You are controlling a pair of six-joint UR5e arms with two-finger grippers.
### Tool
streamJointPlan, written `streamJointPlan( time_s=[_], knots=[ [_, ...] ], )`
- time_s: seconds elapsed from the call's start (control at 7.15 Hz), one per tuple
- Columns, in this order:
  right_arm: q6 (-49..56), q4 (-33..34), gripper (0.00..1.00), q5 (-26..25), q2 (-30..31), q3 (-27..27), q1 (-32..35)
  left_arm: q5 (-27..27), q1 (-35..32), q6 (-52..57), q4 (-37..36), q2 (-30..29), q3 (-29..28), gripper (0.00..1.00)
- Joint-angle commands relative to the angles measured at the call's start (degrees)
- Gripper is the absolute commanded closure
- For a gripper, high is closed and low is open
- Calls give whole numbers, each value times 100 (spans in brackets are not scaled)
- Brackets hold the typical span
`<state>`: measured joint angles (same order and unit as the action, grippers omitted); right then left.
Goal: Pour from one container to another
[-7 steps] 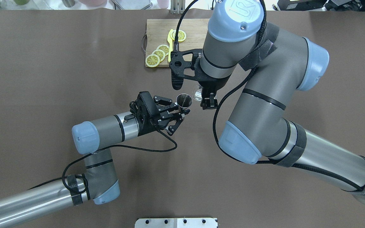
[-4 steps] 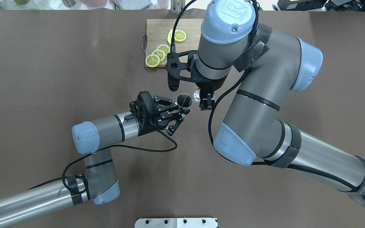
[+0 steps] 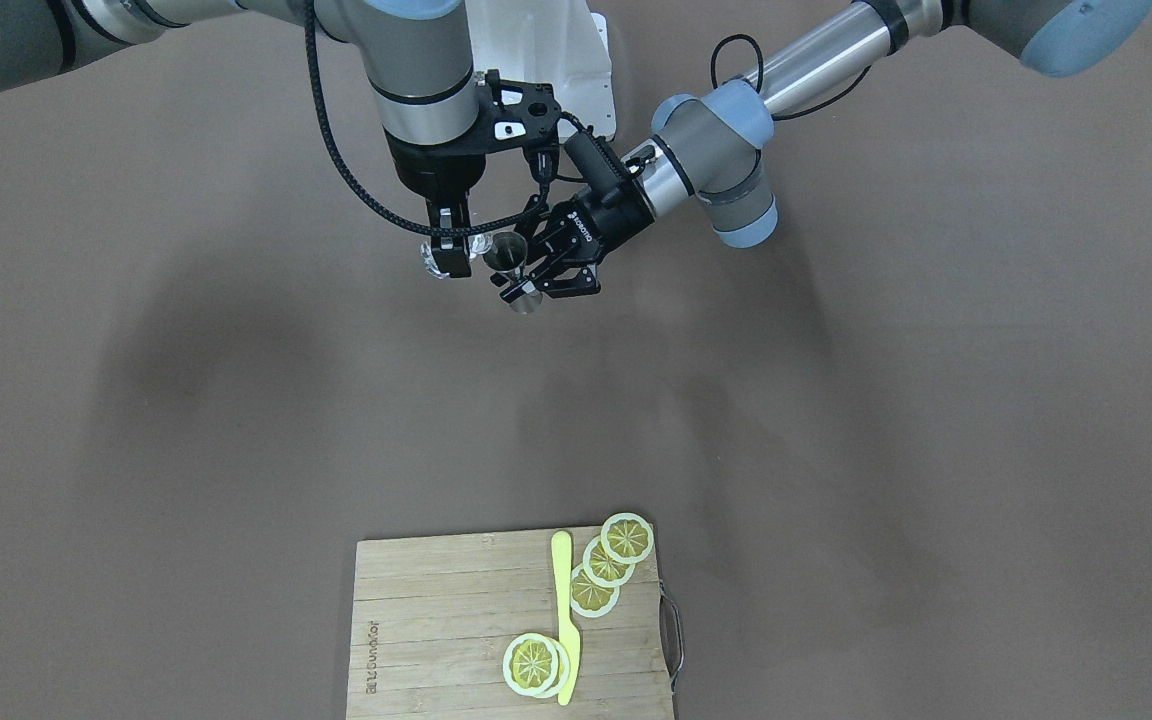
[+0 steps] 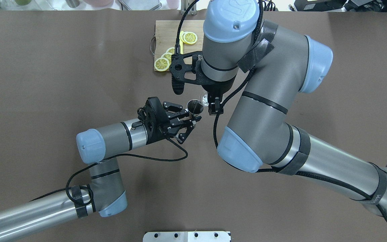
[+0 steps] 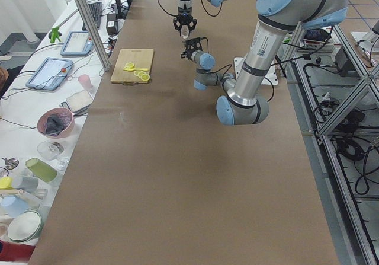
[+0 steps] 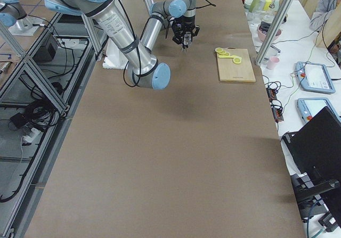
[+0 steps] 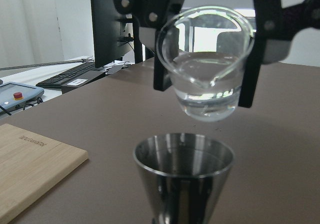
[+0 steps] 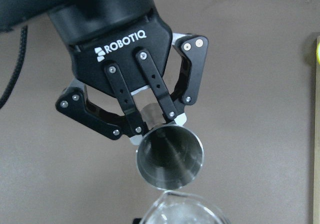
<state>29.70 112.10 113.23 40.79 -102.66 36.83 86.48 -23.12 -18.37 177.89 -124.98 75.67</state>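
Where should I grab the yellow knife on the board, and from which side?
Take the yellow knife by its narrow end nearer the robot, from above, claw across its width: it lies flat on the board, lemon slices beside its wider end.

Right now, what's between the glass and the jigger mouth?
Nothing: the left wrist view shows only open air between the tilted glass and the jigger below it; no stream visible.
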Motion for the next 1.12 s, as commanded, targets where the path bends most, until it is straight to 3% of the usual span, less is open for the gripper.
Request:
streamJointPlan(
  time_s=[0.0, 0.98],
  knots=[
    [1, 5, 100, -2, -97, 133, -1, 0, 0, 0, 0, 0, 0, 100],
    [175, 339, 100, -160, -194, 80, -1, 0, 0, 18, 0, 9, 0, 100]
  ],
)
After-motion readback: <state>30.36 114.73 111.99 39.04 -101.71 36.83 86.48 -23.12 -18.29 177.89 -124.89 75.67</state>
